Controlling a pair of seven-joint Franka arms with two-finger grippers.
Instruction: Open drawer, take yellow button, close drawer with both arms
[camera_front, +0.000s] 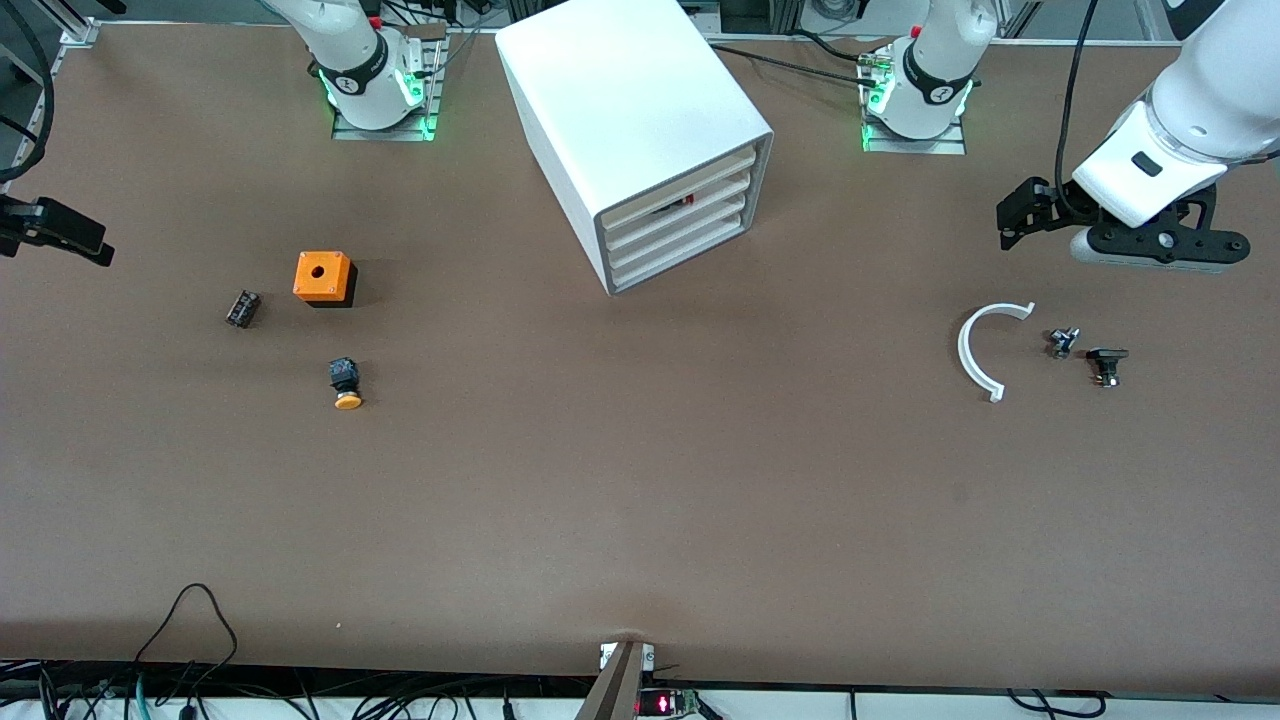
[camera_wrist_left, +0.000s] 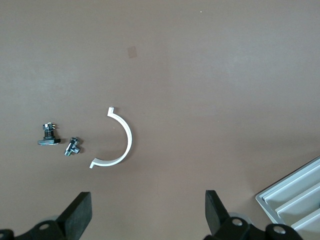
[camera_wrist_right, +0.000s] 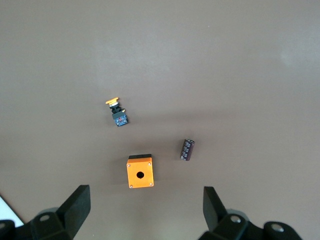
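Lying on its side on the tabletop (camera_front: 640, 480), the button (camera_front: 346, 384) sits toward the right arm's end, nearer the front camera than the orange cube (camera_front: 323, 277) and black block (camera_front: 242, 308). Right gripper (camera_wrist_right: 145, 207) hangs wide open and empty over the table edge, well apart from the button. Left gripper (camera_wrist_left: 147, 212), also wide and empty, hovers near the white arc (camera_front: 985, 345). Cabinet (camera_front: 640, 140) drawers appear shut.

Brown tabletop (camera_front: 640, 480), cables along edge (camera_front: 190, 640)
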